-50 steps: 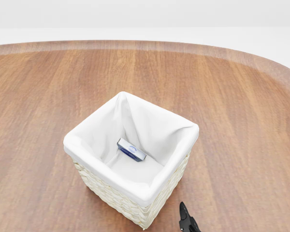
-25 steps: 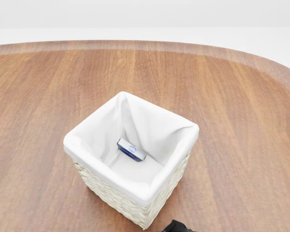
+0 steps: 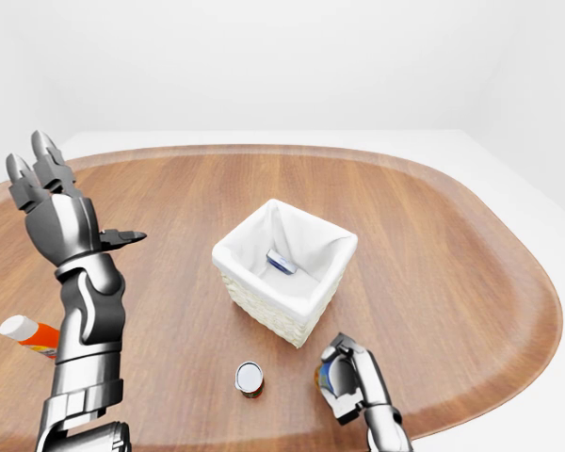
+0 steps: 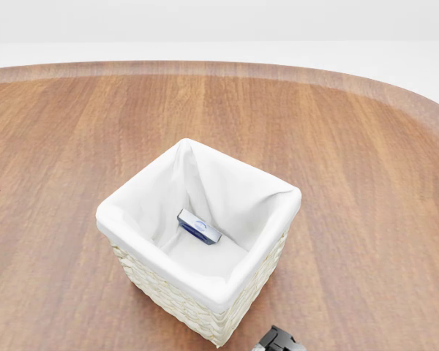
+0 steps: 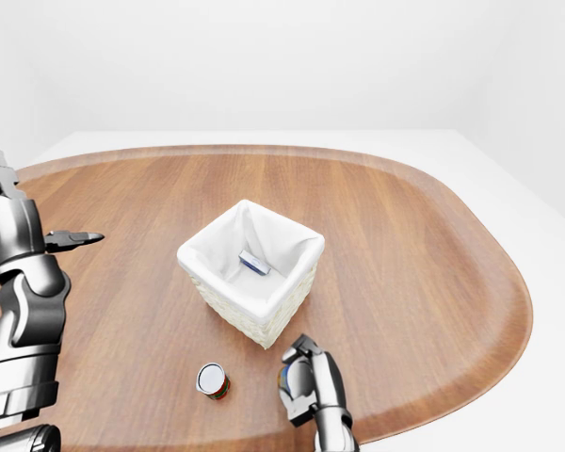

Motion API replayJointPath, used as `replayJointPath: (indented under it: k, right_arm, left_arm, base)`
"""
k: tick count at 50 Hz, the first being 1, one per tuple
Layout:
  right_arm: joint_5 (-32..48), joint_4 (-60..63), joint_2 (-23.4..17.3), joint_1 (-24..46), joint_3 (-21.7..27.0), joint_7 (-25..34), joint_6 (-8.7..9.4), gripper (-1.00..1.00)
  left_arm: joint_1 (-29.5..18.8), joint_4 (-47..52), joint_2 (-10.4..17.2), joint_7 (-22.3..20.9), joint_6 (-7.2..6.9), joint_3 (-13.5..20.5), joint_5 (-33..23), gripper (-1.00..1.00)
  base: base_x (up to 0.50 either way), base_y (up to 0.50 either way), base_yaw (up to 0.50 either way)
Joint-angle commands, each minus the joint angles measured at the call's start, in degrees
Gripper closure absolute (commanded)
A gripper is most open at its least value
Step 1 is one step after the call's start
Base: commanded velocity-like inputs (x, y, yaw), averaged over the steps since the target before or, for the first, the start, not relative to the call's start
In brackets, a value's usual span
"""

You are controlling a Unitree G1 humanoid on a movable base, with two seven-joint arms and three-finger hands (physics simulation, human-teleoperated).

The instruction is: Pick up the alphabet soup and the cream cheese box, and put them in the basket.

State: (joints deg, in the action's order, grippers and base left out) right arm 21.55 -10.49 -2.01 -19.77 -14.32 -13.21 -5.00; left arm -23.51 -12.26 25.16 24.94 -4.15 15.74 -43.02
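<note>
A wide, rounded wooden surface (image 3: 433, 245) is shown, with a woven basket (image 3: 284, 273) lined in white cloth standing upright near its middle. Inside the basket, on the cloth floor, the cream cheese box (image 4: 199, 227) is seen lying tilted, its blue and white face turned upward. Below the basket in the left-eye view, a small can (image 3: 250, 379) stands upright on the surface, well apart from the basket's wall; its pale lid faces up and a dark and red side is visible in the right-eye view. Whether this can is the alphabet soup cannot be told, as its label cannot be read. Just to the right of the can, near the basket's lower corner, the right hand (image 3: 348, 381) is held low over the surface with its fingers curled around something showing orange and blue between them; what that thing is cannot be told. The left hand (image 3: 61, 212) is raised high at the left of the left-eye view, with its fingers spread upward and its thumb extended sideways, nothing held in it. At the far left edge, a bottle (image 3: 30, 336) with a white cap and orange body is seen lying on the surface behind the left arm.
</note>
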Motion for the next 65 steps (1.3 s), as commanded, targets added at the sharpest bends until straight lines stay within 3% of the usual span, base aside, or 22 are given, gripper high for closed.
replayJointPath:
  k: [1, 11, 26, 30, 37, 42, 51, 56, 61, 65]
  right_arm:
    - [1.01, 12.73, -2.11, -4.71, -0.75, -0.91, 0.0, 1.0]
    - [-0.6, 23.76, -3.51, -7.99, 0.73, -0.99, 0.0, 1.0]
    - [-2.42, 32.55, -3.8, -9.82, 2.06, 1.81, 0.0, 1.0]
    - [-2.91, 34.42, -3.9, -10.5, 2.4, 1.98, 0.0, 1.0]
    - [-2.72, 37.53, -3.85, -11.15, 3.07, 2.75, 0.0, 1.0]
    - [-3.61, 41.26, -3.88, -12.38, 2.57, 3.9, 0.81, 1.0]
    - [-2.39, 47.36, -4.96, -13.76, 1.36, 3.28, 4.0, 1.0]
    - [-1.61, 53.11, -5.33, -13.69, 0.09, 3.97, 8.35, 1.0]
    - [-0.87, 56.11, -6.28, -13.22, -1.74, 3.52, 10.0, 1.0]
    - [0.19, 58.9, -6.62, -11.53, -3.25, 3.7, 10.0, 1.0]
  left_arm:
    - [-0.1, -0.02, 0.01, -0.14, -0.11, -0.07, -0.09, -1.0]
    - [-0.43, -1.08, 0.02, 0.2, 0.11, -0.33, -0.3, -1.0]
    - [-0.49, -0.27, 0.05, -0.52, -0.81, -0.22, -0.26, -1.0]
    - [-0.67, -1.3, 0.13, 0.33, -0.18, -0.26, -0.12, -1.0]
    - [-0.51, -0.77, 0.15, 0.04, -0.37, -0.18, 0.07, -1.0]
    - [-0.52, -0.85, 0.15, 0.17, -0.25, -0.09, 0.23, -1.0]
    - [0.0, 0.73, 0.05, -0.52, -0.74, 0.16, 0.41, -1.0]
    - [-0.15, 0.03, 0.03, 0.1, -0.24, 0.08, 0.45, -1.0]
    - [-0.08, 0.53, 0.02, -0.14, -0.43, 0.12, 0.5, -1.0]
    - [0.22, 1.1, -0.03, -0.34, -0.41, 0.31, 0.56, -1.0]
  base:
    - [0.0, 0.0, 0.0]
    - [0.0, 0.0, 0.0]
    - [0.0, 0.0, 0.0]
    - [0.0, 0.0, 0.0]
    - [0.0, 0.0, 0.0]
    - [0.0, 0.0, 0.0]
    - [0.0, 0.0, 0.0]
    - [0.0, 0.0, 0.0]
    - [0.0, 0.0, 0.0]
    - [0.0, 0.0, 0.0]
